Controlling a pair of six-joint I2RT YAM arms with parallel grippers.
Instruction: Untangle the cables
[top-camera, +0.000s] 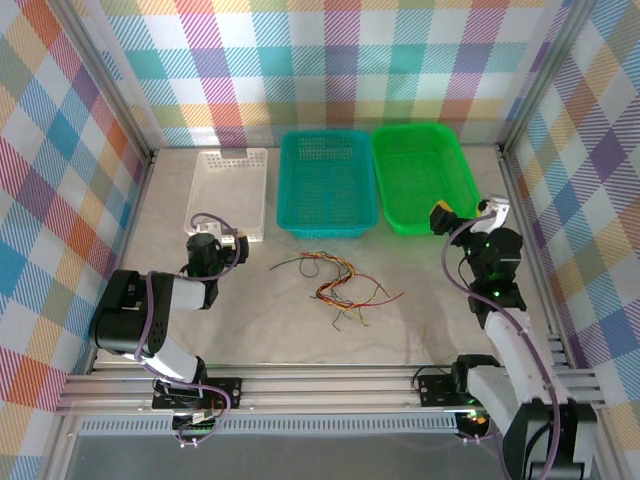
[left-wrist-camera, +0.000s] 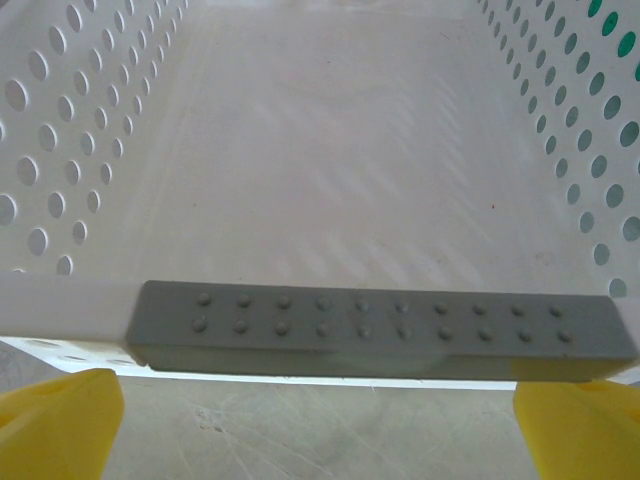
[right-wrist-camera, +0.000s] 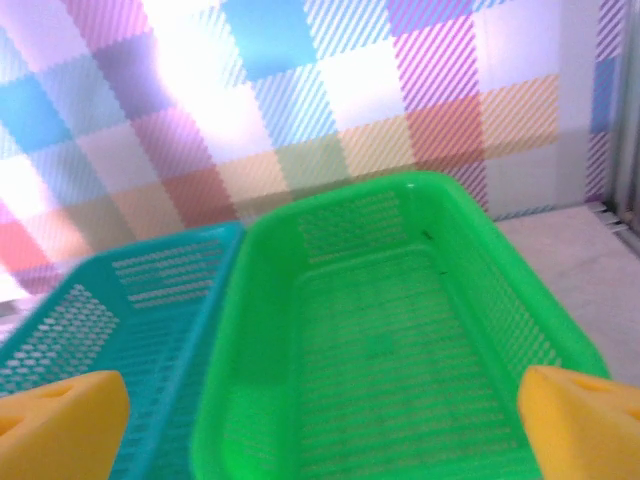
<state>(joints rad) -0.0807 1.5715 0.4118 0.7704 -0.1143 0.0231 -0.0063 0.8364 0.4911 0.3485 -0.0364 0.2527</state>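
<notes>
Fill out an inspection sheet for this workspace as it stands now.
Surface: pale marbled tabletop, bare around the tangle.
Job's things: thin red, yellow and dark wires, tangled together mid-table, untouched.
Clutter: white perforated plastic basket, teal basket and green basket, side by side at the far edge, all empty.
Grippers: left gripper open, at the white basket's near rim; right gripper open, facing the green basket.
Cables: thick purple cables along both arms, apart from the wires.
Surroundings: pastel checked walls; aluminium frame rail.

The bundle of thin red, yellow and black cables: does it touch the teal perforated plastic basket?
Apart. In the top view, bare table lies between the cables and the basket's near wall.
</notes>
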